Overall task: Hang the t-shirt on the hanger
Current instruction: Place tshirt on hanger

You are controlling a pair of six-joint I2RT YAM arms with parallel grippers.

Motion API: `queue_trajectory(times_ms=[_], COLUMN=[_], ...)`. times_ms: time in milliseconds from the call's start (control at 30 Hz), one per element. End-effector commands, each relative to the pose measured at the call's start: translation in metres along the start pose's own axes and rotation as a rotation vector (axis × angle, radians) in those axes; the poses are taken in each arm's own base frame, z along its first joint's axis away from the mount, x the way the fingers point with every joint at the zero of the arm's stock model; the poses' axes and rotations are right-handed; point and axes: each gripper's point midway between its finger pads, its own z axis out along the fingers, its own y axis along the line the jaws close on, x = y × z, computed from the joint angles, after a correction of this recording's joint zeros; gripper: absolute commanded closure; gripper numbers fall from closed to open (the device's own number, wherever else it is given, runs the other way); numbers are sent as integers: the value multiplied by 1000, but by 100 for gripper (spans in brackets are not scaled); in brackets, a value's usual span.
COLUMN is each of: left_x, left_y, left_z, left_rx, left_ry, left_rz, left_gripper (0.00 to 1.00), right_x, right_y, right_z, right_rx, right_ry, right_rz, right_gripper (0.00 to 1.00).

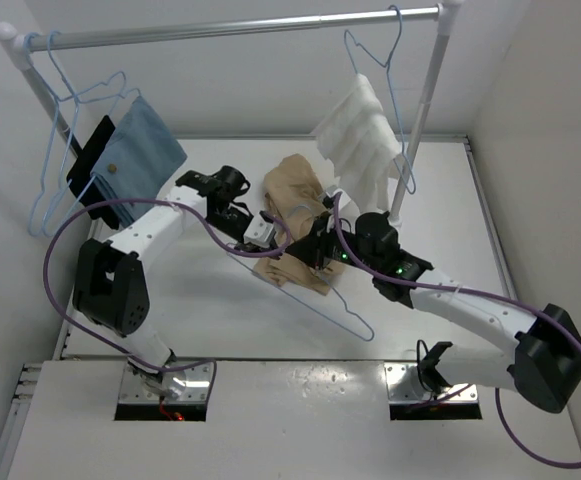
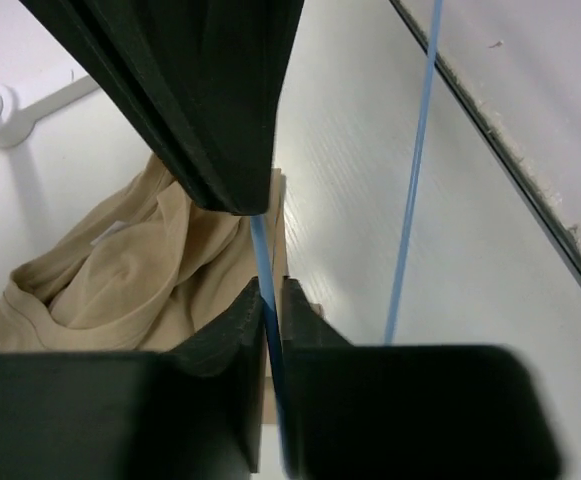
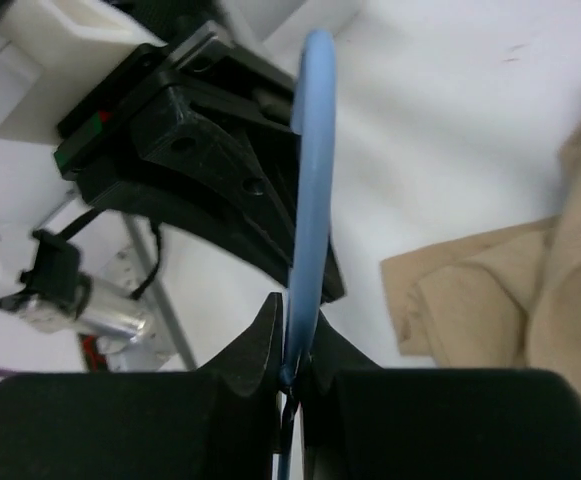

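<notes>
The tan t-shirt (image 1: pixel 292 188) lies crumpled on the white table between the two arms. The light-blue wire hanger (image 1: pixel 342 310) is held slanted in the air above its near part, one end reaching toward the table's front. My left gripper (image 1: pixel 260 232) is shut on the hanger's wire; in the left wrist view the wire (image 2: pixel 262 250) runs between the closed jaws (image 2: pixel 270 285), with the t-shirt (image 2: pixel 120 270) to the left. My right gripper (image 1: pixel 320 245) is shut on the hanger too; in the right wrist view the wire (image 3: pixel 310 190) rises from the closed jaws (image 3: pixel 295 312), with the t-shirt (image 3: pixel 510 290) at the right.
A clothes rail (image 1: pixel 240 28) spans the back on two posts. A white textured cloth (image 1: pixel 365 140) hangs at its right, a blue cloth (image 1: pixel 142 150) and bare blue hangers (image 1: pixel 58 175) at its left. The right post (image 1: pixel 420 120) stands just behind my right gripper.
</notes>
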Motion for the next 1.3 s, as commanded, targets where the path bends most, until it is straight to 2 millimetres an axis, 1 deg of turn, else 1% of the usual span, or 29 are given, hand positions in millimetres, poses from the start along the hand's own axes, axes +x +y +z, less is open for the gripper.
queue_trajectory(times_ms=[0, 33, 67, 100, 167, 200, 233, 333, 433, 500, 567, 600, 633, 667, 733, 767, 800, 833, 867, 933, 967, 1000, 1033, 1067, 1133, 1167, 1200, 1233, 1267], left_x=[-23, -10, -4, -3, 9, 7, 3, 3, 2, -3, -11, -13, -16, -32, -50, -59, -75, -81, -82, -80, -69, -70, -59, -37, -24, -18, -6, 1, 4], left_y=[0, 8, 25, 29, 42, 43, 52, 51, 59, 70, 80, 82, 86, 92, 99, 107, 111, 114, 114, 110, 105, 103, 106, 114, 121, 125, 132, 135, 142], left_z=[-3, -8, -11, -17, -28, -32, -40, -49, -62, -83, -105, -110, -118, -127, -135, -147, -157, -165, -163, -148, -129, -115, -104, -93, -71, -62, -51, -44, -40], left_rx=[-29, -76, -144, -187, -252, -279, -330, -379, -472, -584, -711, -751, -795, -843, -935, -1015, -1080, -1119, -1107, -1004, -944, -932, -935, -944, -921, -893, -868, -867, -872], left_ry=[7, 86, 122, 153, 229, 238, 258, 300, 333, 395, 423, 423, 428, 401, 305, 272, 208, 200, 191, 214, 213, 207, 225, 277, 292, 291, 296, 285, 273], left_rz=[-48, -66, -38, -59, -33, -47, -21, -4, -4, 26, -7, -28, -49, -48, -180, -221, -293, -309, -306, -198, -197, -207, -245, -302, -366, -377, -413, -473, -498], left_gripper=[80, 72, 61, 58, 32, 3, 0, 0, 0, 0, 0, 0, 0, 0, 0, 0, 0, 0, 0, 0, 6, 12, 16, 19, 25, 28, 35, 37, 38], right_x=[-34, -34, -34, -29, -21, -27, -31, -19, -13, -12, -12, -18, -16, -21, -21, -28, -32, -32, -35, -38, -42, -42, -44, -44, -48, -56, -58, -56, -64], right_y=[-34, -36, -40, -43, -52, -54, -53, -59, -66, -71, -72, -71, -75, -74, -73, -71, -70, -71, -70, -70, -69, -69, -68, -68, -74, -74, -82, -86, -85], right_z=[-11, -14, -16, -20, -24, -28, -30, -32, -36, -41, -45, -48, -50, -53, -58, -61, -66, -69, -71, -75, -78, -78, -80, -80, -84, -87, -91, -93, -95], right_rx=[190, 207, 235, 253, 293, 304, 310, 336, 377, 410, 433, 443, 466, 472, 479, 482, 489, 498, 504, 512, 516, 517, 513, 513, 563, 582, 635, 663, 676], right_ry=[-132, -127, -130, -116, -106, -126, -142, -107, -79, -73, -66, -83, -74, -84, -64, -82, -92, -94, -105, -118, -133, -133, -142, -142, -134, -149, -152, -138, -152], right_rz=[-37, -44, -42, -38, -33, -34, -24, -16, -11, -9, -8, -1, 0, -1, -17, -19, -30, -30, -31, -32, -33, -34, -34, -34, -44, -45, -47, -47, -48], right_gripper=[100, 100, 100, 100, 100, 100, 100, 100, 100, 100, 100, 100, 100, 100, 100, 100, 100, 100, 100, 100, 100, 100, 100, 100, 100, 100, 100, 100, 100])
